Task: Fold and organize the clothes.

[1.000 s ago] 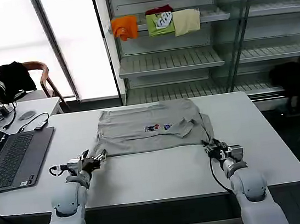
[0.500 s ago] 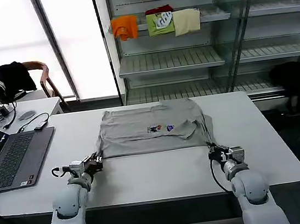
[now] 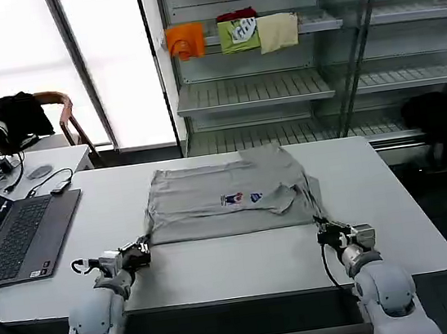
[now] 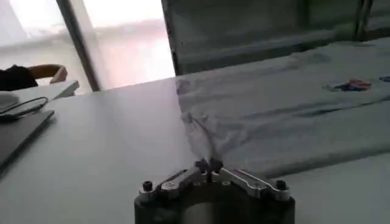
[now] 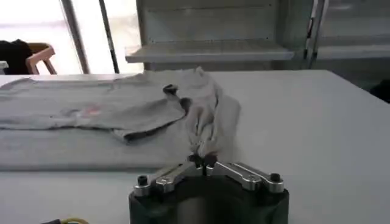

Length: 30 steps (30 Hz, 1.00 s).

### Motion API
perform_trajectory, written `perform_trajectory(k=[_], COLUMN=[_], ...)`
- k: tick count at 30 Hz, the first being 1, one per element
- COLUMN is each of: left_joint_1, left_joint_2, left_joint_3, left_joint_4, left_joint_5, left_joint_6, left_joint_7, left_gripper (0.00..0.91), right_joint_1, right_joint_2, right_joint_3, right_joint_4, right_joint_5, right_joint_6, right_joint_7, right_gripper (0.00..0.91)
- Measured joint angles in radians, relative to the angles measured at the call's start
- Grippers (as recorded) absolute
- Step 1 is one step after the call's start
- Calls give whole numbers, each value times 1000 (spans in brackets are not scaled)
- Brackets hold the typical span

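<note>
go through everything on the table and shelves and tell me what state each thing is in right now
Light grey short-sleeved shirt with chest print: spread flat on the white table, sides folded in, both near corners pinched.
Left tool: shut on the shirt's near left corner.
Right tool: shut on the near right corner.
Grey laptop: lid open.
Orange, green, dark red and beige pieces: folded on the top shelf.

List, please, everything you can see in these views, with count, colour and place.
Shirt: one, light grey with small multicolour chest print, mid-table.
Tables: two, white, the second at far left.
Laptop: one, grey, table's left edge.
Folded pieces: four, orange, green, dark red, beige, upper shelf.
Shelving: one, grey, behind table.
Black garments: two, one far right, one on the chair far left.
Chair: one, wooden, far left.
Left end effector: shut on shirt's near-left corner.
Right end effector: shut on shirt's near-right corner.
</note>
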Motion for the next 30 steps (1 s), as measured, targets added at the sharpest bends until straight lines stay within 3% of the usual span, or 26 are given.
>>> perform_trajectory(k=[16,30], left_joint_1=[265,418], left_joint_2=[38,33], left_joint_3=[-99,-170], left_joint_4=[-272,-359], left_joint_5=[-74,-109], left_joint_6=[1,1], left_joint_7=[15,0], left_gripper=[0,0], right_joint_1=[-229,-346], right_joint_2=[-16,-18], right_joint_3=[-15,-24], right_joint_4=[212,302], right_joint_5=[-7,-59], right_joint_6=[0,3], right_joint_7=[16,-4], right_gripper=[0,0])
